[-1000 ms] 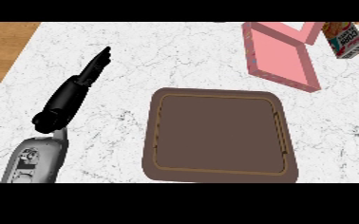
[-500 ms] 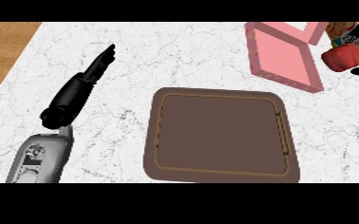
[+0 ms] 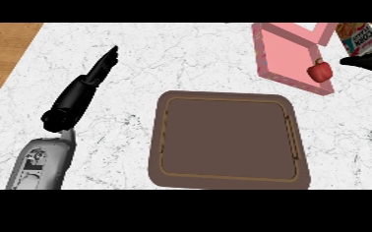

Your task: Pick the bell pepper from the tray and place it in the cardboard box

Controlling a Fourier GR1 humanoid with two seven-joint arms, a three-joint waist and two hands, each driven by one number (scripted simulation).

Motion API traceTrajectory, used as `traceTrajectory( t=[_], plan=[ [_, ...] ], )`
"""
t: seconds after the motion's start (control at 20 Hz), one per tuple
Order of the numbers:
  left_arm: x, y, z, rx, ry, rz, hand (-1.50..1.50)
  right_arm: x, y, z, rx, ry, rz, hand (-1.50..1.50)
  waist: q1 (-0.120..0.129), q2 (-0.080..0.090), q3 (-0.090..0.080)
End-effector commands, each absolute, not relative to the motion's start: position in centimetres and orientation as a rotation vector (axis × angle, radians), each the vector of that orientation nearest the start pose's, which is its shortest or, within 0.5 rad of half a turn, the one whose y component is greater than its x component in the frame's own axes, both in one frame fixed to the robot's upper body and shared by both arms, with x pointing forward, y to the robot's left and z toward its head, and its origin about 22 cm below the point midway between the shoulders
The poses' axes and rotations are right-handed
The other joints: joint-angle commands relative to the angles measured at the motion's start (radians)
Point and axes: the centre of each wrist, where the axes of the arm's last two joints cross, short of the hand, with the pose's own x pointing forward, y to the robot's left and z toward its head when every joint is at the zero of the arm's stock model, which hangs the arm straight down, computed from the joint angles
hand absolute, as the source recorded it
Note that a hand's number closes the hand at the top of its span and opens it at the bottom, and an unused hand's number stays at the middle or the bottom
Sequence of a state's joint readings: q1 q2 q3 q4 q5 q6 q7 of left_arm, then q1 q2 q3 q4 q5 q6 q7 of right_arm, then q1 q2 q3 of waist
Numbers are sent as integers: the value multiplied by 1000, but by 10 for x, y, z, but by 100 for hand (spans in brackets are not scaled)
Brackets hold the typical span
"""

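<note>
The red bell pepper [image 3: 320, 71] is over the near right part of the pink open box [image 3: 287, 54] at the back right, close to its rim. Whether it rests there or is in the air I cannot tell. My right hand [image 3: 357, 62] shows only at the right edge, just right of the pepper, with a small gap between them and its fingers stretched toward it. The brown tray [image 3: 229, 177] lies in the middle with nothing on it. My left hand [image 3: 81, 94] is open at the left, fingers straight and pointing away over the counter.
A printed carton [image 3: 356, 37] stands at the back right corner, beside the box and just behind my right hand. The white marble counter [image 3: 181, 54] ends at a wooden strip [image 3: 16, 44] on the far left.
The pepper came in from the right edge and moved left and down onto the box's near right part. My right hand now stands apart from it. The left arm shifted only slightly.
</note>
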State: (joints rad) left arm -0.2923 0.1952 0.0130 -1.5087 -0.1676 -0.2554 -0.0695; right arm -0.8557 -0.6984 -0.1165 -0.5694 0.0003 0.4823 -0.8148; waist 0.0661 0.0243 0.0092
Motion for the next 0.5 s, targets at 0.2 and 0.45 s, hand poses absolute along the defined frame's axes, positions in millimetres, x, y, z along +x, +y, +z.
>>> traceTrajectory(
  t=[0.2,0.45],
  plan=[
    [305,253,70,25,-1772,-567,0,404,-426,130,569,-2097,105,-150,5,2,-1],
    [305,248,73,39,-1797,-563,0,397,-445,130,639,-2034,-79,-150,21,15,1]
  ],
)
